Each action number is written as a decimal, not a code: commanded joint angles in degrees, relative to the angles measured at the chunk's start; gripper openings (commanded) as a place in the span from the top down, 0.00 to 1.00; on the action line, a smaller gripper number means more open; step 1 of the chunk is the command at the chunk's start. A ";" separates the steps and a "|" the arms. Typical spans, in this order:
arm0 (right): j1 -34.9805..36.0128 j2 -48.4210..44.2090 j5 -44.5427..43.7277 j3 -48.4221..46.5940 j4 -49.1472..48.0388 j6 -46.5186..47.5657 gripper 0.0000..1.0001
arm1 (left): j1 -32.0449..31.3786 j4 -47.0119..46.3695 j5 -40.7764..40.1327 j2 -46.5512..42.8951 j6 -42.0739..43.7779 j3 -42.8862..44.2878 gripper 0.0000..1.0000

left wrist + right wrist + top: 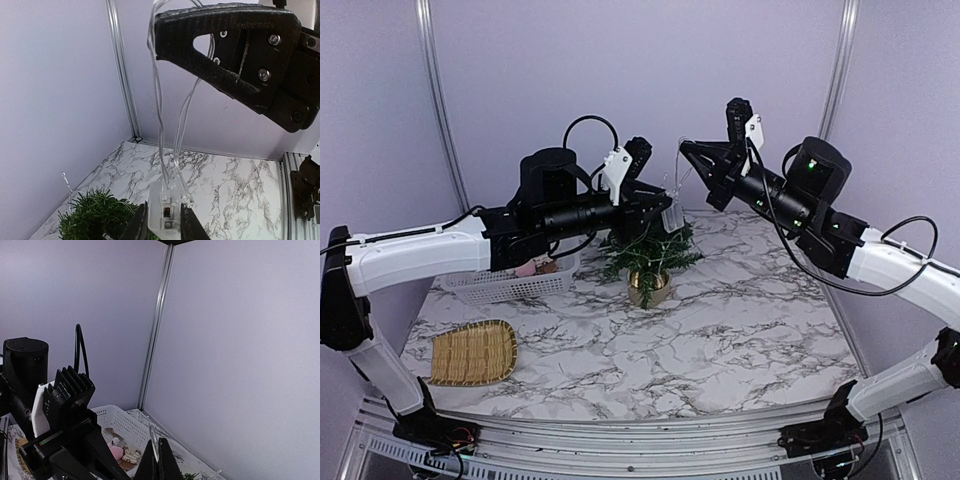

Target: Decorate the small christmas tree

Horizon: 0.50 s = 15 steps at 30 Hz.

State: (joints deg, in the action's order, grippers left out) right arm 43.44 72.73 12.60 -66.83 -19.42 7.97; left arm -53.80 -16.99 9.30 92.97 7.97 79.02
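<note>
Marbled table (720, 330), rear centre: small christmas tree (648, 255) stands under 2 arms, left pincer (166, 222) pinching clear box (165, 202), right pincer (685, 148) pressed together on clear wire (159, 125), best draped slowly w/o snagging branches.

small christmas tree (648, 255): dark green, bushy, upright, potted.
</note>
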 commanded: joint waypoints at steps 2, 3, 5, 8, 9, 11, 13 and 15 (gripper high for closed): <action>-0.57 -1.89 -1.39 0.62 -1.54 -0.23 1.00 | 0.10 -2.51 -0.86 -2.35 1.88 0.04 0.88; -0.71 -2.15 -1.51 0.97 -1.53 -0.31 1.00 | 0.18 -2.45 -1.55 -3.19 2.44 -0.45 0.89; -1.05 -2.56 -1.61 1.67 -1.74 -0.70 1.00 | 0.26 -2.31 -2.95 -4.67 3.66 -0.86 0.90; -1.33 -2.61 -1.53 2.58 -2.02 -1.47 1.00 | 0.36 -0.81 -5.23 -5.60 6.48 -0.36 0.89; -1.37 -2.59 -1.53 2.86 -2.26 -1.66 1.00 | 0.32 -0.11 -6.36 -5.66 7.53 0.11 0.89; -1.50 -2.55 -1.84 3.38 -2.44 -1.96 1.00 | 0.45 1.44 -8.67 -5.21 9.97 1.32 0.89; -1.79 -2.44 -2.89 3.75 -2.50 -2.20 1.00 | 0.61 3.06 -11.63 -4.33 12.60 3.17 0.89; -2.32 -2.18 -4.23 3.81 -2.15 -2.49 1.00 | 0.88 4.84 -13.36 -2.99 14.97 5.56 0.90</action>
State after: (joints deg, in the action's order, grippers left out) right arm 42.28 71.13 11.16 -63.24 -20.75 6.92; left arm -53.49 -15.38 1.69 89.10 16.49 79.81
